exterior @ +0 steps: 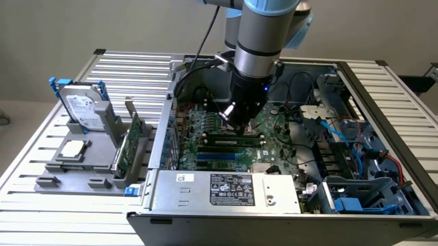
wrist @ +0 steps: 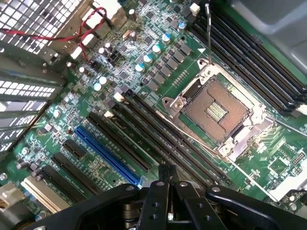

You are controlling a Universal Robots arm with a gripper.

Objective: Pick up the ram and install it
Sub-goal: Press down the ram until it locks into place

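- Inside the open metal computer case [exterior: 226, 197], the gripper [exterior: 237, 124] hangs low over the green motherboard [exterior: 274, 148]. Its black fingers [wrist: 165, 175] are pressed together with no gap and nothing is clamped between them.
- Just under the fingertips in the exterior view lies the ram [exterior: 233, 138], a long, thin green stick with dark chips. It runs along the bank of long black slots [exterior: 229, 148] and looks seated in one of them.
- Whether the fingertips touch the ram's top edge cannot be made out, because the glossy black wrist body covers that spot.
- In the wrist view, the matte black slots [wrist: 158, 139] run diagonally beside a blue slot [wrist: 108, 153] and a square, silver-framed processor socket [wrist: 216, 112] with a fine grid of gold contacts.
- Small silver-topped cylindrical capacitors [wrist: 144, 60] stand among tiny dark chips.
- The gripper's bolted black linkage cuts off the near ends of the slots.
- A grey ribbed table [exterior: 137, 66] carries a grey holder tray [exterior: 51, 166] well apart on the exterior view's left. On the tray are an upright hard drive [exterior: 83, 110] with a blue bracket and a lower green expansion card [exterior: 127, 148] standing on edge.
- Blue and red cables [exterior: 356, 148] tangle at the exterior view's right and are partly hidden by metal brackets.
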